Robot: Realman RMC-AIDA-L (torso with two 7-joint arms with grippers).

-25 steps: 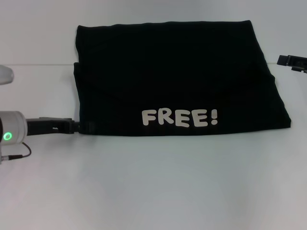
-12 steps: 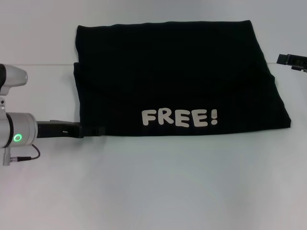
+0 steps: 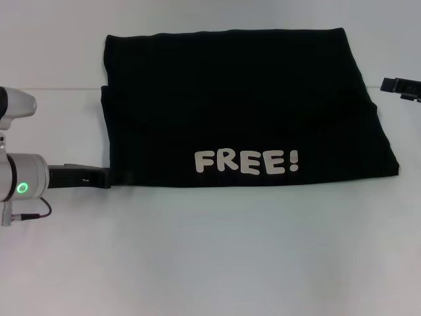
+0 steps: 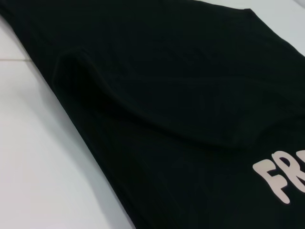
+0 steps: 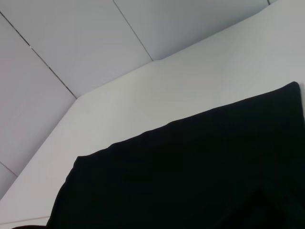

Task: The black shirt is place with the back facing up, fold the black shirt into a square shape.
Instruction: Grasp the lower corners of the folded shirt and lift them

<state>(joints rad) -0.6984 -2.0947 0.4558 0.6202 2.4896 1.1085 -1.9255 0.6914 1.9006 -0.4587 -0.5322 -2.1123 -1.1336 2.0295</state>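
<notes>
Shirt first: I see the black shirt (image 3: 243, 105) lying folded into a broad rectangle on the white table (image 3: 210, 250), "FREE!" lettering (image 3: 247, 162) along its near edge. My left gripper (image 3: 113, 176) meets the shirt's near left corner; I cannot tell its opening. My right gripper (image 3: 401, 86) sits just beside the shirt's right edge, likewise unreadable.
</notes>
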